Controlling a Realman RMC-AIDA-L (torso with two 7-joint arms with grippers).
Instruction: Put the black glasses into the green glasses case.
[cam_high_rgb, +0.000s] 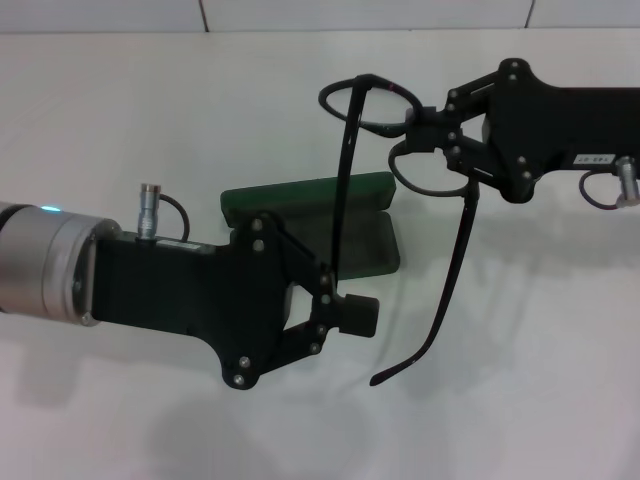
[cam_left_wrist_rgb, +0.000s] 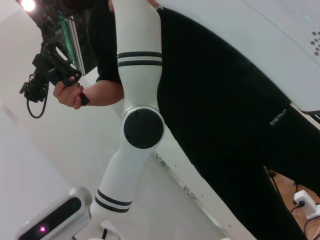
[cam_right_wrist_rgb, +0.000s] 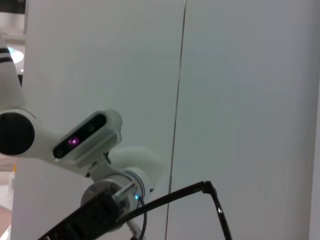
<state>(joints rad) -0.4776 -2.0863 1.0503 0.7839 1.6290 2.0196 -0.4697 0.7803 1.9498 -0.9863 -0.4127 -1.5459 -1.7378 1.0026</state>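
A white worktop (cam_high_rgb: 120, 120) fills the head view, with one green glasses case (cam_high_rgb: 300, 195) lying open near its middle, lid raised at the far side and the lined tray partly hidden behind the left arm. One pair of black glasses (cam_high_rgb: 400, 130) hangs in the air above and just to the right of the case, temple arms unfolded and trailing down toward the camera. The right end effector (cam_high_rgb: 425, 128) reaches in from the right and pinches the frame at the bridge between the two lenses. The left end effector (cam_high_rgb: 335, 295) reaches in from the left, in front of the case, its fingers pressed together around the lower stretch of the nearer temple arm, which runs down from the frame to that grip. The other temple arm hangs free, its curved tip above bare worktop. The step in hand looks like folding or steadying the glasses before lowering them into the case. To do it well, the left arm should probably guide its temple inward gently while the right keeps the frame level, without twisting the hinge; the free temple also needs folding, or it may catch the case's rim. The left wrist view shows one person's hand (cam_left_wrist_rgb: 75, 92) holding a controller. Count: one case, one pair of glasses, two end effectors.
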